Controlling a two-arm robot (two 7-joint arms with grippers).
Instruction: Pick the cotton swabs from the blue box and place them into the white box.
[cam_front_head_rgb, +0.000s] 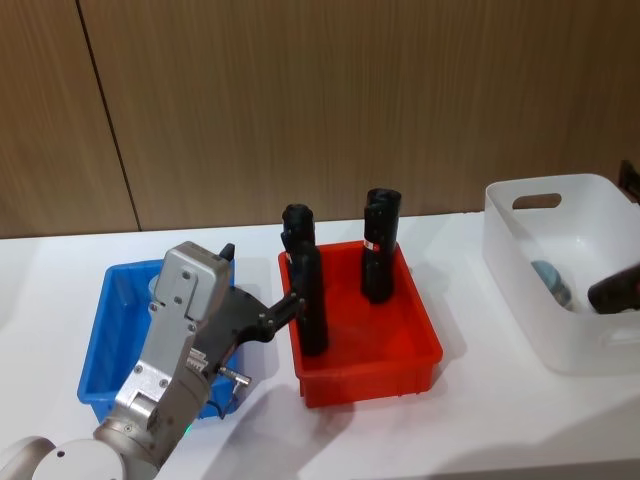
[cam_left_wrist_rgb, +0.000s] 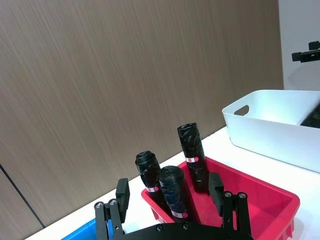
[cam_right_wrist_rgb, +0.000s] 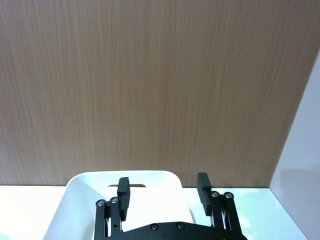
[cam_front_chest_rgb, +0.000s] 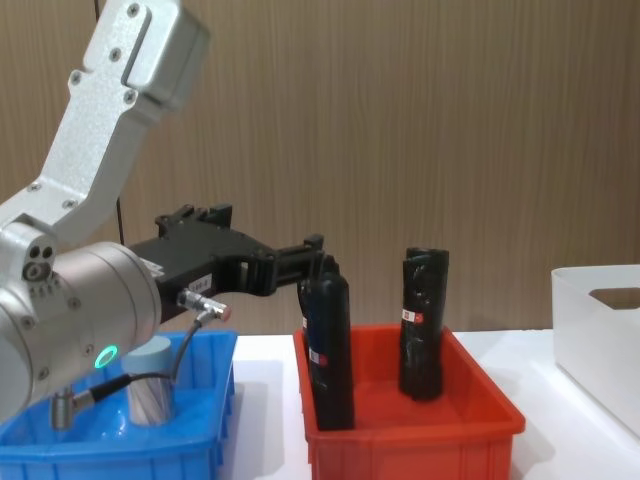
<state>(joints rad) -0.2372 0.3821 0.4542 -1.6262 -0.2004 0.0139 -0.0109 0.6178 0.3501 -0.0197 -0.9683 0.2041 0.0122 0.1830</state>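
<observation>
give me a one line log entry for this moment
left gripper: open, at left side of red bin | right gripper: open, over white box | cotton swabs: one in blue box

Open left pincer (cam_left_wrist_rgb: 170, 192) facing black bottles (cam_left_wrist_rgb: 172, 192).

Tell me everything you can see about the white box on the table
The white box is a deep bin of smooth, glossy white plastic with rounded corners and an oblong handle cutout near the rim of its far wall. It stands upright on the white table at the robot's right, apart from the red bin. One of the cotton swabs, showing a grey-blue lid, lies inside it. The right gripper hangs open above the box's near end; I cannot tell whether it touches the box.
</observation>
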